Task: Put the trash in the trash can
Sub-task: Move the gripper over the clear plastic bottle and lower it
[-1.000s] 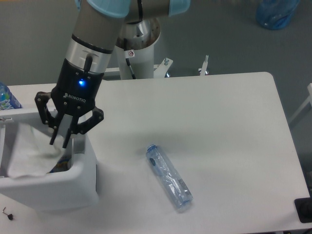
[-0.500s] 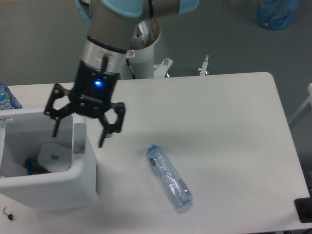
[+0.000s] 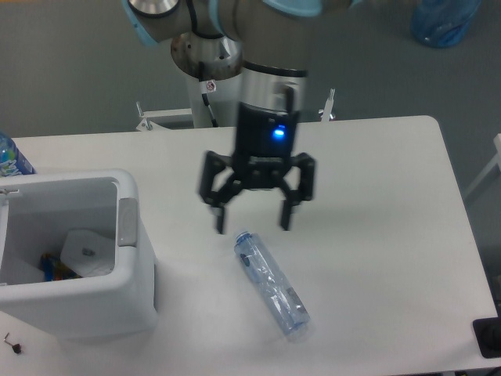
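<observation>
Paper already lies inside the trash can, a white crumpled sheet resting on the bottom among a few darker scraps, so half of the job looks done. What is left is the crushed plastic bottle, which lies flat on the worktop toward its front edge, well apart from the bin at the front left corner, its cap end pointing back and left. The pincer hangs above the worktop with its fingers spread wide and nothing between them. The bottle's cap end sits far below the fingertips, while the rest of the body runs off toward the front right, outside the fingers' span.
</observation>
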You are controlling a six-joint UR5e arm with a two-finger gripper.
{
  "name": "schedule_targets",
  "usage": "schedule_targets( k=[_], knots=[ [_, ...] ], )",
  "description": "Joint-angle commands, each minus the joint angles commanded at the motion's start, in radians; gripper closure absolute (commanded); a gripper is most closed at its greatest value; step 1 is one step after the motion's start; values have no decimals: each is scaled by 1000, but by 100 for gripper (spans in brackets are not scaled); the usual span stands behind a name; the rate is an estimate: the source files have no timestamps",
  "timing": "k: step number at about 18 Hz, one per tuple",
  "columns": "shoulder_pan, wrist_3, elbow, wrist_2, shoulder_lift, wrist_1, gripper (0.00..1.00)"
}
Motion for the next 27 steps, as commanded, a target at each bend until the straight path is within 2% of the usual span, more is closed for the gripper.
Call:
schedule_targets(
  k=[2, 5, 19, 21, 27],
  knots=[
    [-2, 11, 3, 58, -41, 0, 0],
    [-3, 39, 17, 68, -112, -11, 0],
    [-12, 31, 3, 117, -292, 3, 0],
    [-34, 31, 17, 129, -328, 5, 0],
    [-63, 25, 54, 181, -384, 9, 0]
  ],
)
